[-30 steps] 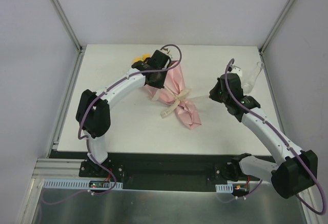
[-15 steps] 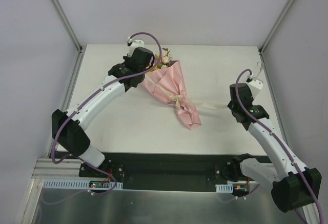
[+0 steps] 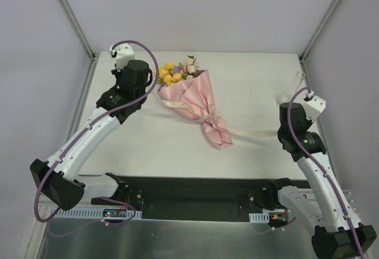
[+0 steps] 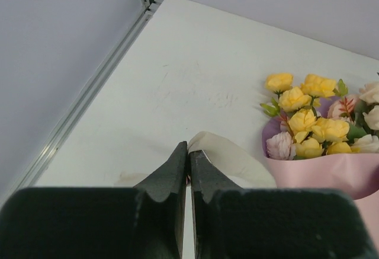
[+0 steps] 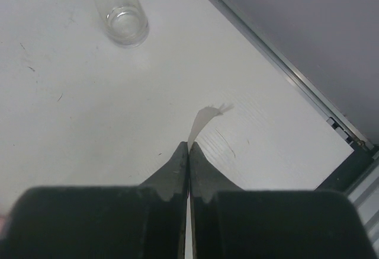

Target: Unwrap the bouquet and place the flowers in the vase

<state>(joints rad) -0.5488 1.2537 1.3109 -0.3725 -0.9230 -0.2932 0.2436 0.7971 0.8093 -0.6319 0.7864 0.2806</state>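
Observation:
The bouquet [image 3: 190, 98] lies in the middle of the table in pink paper, with its yellow, pink and cream flowers [image 3: 175, 72] pointing to the back. The same flowers [image 4: 308, 122] fill the right side of the left wrist view. My left gripper [image 4: 189, 152] is shut on a loop of cream ribbon [image 4: 228, 155] just left of the blooms. My right gripper [image 5: 188, 144] is shut on the frayed end of the ribbon [image 5: 204, 120]. That ribbon [image 3: 251, 132] runs taut from the bouquet's tie to the right arm. The clear glass vase [image 5: 124, 19] stands beyond the right gripper, near the table's right edge [image 3: 295, 84].
White walls with metal frame posts [image 3: 71, 16] close in the table at the back and both sides. A metal rail [image 5: 284, 63] borders the table's right edge, and a similar rail [image 4: 89, 93] runs along the left edge.
Both arms have drawn apart, the left one back and to the left, the right one toward the near right. The ribbon has been pulled out straight, and the bouquet's blooms have come into view.

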